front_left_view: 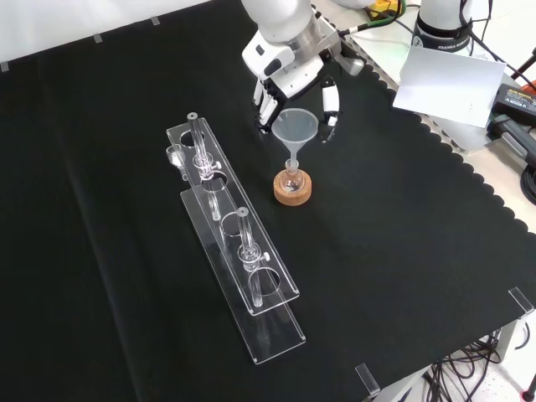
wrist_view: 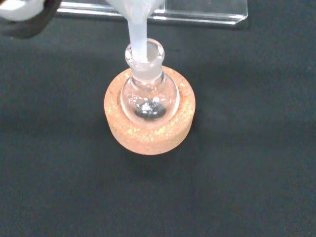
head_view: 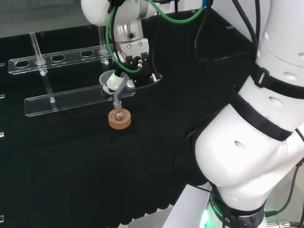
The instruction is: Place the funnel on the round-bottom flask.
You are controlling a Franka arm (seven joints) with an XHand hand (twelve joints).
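Observation:
A small clear round-bottom flask [wrist_view: 149, 96] sits upright in a cork ring [wrist_view: 148, 138] on the black cloth. The translucent funnel's stem [wrist_view: 138, 34] goes down into the flask's neck. In the front view the funnel [front_left_view: 297, 126] stands over the flask [front_left_view: 291, 178] and cork ring [front_left_view: 293, 194], and the hand [front_left_view: 285, 71] reaches down from above with fingers [front_left_view: 265, 109] and thumb curled on either side of the cone. In the head view the hand [head_view: 135, 57] has a white fingertip against the funnel [head_view: 107, 78], above the flask [head_view: 119, 114].
A long clear acrylic test-tube rack [front_left_view: 234, 243] with a few glass tubes lies left of the flask in the front view, behind it in the head view [head_view: 71, 54]. The cloth's scalloped edge [front_left_view: 469, 167] and a white sheet [front_left_view: 444, 79] are at the front view's right.

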